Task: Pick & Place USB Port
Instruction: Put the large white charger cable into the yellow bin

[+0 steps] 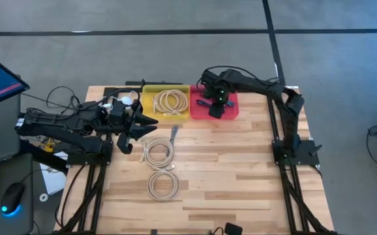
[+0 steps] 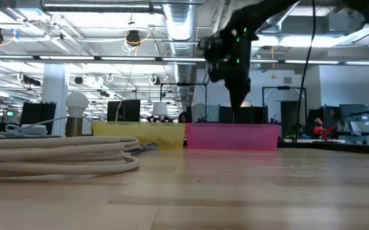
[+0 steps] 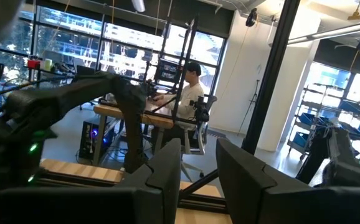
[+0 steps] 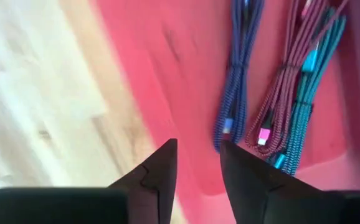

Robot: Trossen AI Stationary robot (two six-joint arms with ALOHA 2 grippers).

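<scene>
Several braided USB cables, blue (image 4: 236, 74), magenta (image 4: 286, 93) and teal (image 4: 304, 106), lie bundled on the floor of the pink bin (image 1: 233, 112) at the table's far edge. My right gripper (image 4: 198, 144) hangs over the bin's near part, fingers pointing down with a narrow gap, holding nothing; the high view shows it (image 1: 216, 109) inside the bin's outline. My left gripper (image 1: 150, 124) waits open above the table just near the yellow bin (image 1: 148, 111), pointing right. A small grey piece (image 1: 173, 132) lies flat on the wood near the bins.
A cream coiled cable (image 1: 169, 102) lies in the yellow bin. Two more cream coils (image 1: 157, 151) (image 1: 162, 184) lie on the table's middle; one fills the low view's left (image 2: 50, 156). A person sits at a desk (image 3: 186, 93) far behind the table. Bare wood shows right of the coils.
</scene>
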